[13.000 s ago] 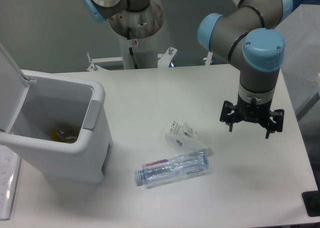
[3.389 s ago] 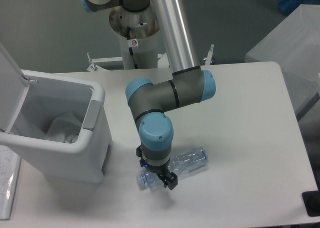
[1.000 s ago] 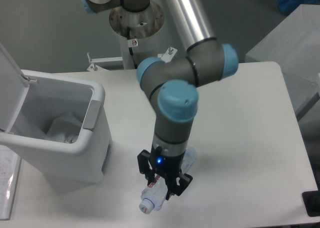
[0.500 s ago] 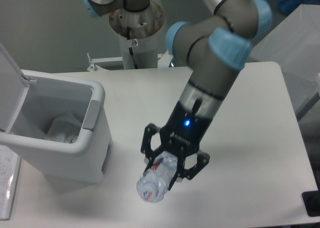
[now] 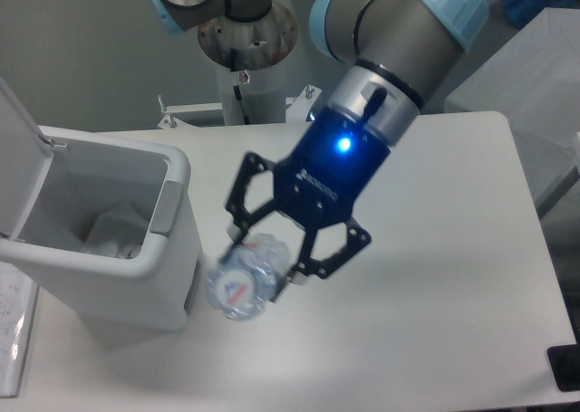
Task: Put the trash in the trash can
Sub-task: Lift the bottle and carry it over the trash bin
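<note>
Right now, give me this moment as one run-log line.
pincer: shut on bottle | bottle: lifted off table, beside bin front | trash can: lid open, crumpled white trash inside | step: bottle not yet over the opening

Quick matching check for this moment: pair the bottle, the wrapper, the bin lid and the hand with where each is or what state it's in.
Things:
1. bottle
2. wrapper
3. bin lid
4. hand

States:
A. swung open at the left of the bin
B. lying inside the bin
C. held in the air, cap toward the camera
D. shut on an item, blue light on above it

Pairs: 1-C, 2-B, 3-A, 4-D
</note>
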Robot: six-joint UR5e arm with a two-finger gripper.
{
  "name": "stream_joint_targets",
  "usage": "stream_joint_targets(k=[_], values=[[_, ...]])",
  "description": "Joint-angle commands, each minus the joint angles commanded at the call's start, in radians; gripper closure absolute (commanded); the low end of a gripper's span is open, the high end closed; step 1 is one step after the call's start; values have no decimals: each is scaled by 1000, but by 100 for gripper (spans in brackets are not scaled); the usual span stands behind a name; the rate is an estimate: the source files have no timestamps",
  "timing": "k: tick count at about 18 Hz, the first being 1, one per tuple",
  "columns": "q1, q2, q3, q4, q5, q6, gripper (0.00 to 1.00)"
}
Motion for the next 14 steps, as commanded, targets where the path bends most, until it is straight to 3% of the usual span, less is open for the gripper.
stream_joint_targets(k=[7,14], values=[[-74,97,-83,3,-11,12,40],[-138,152,-293,40,-5,190,38]])
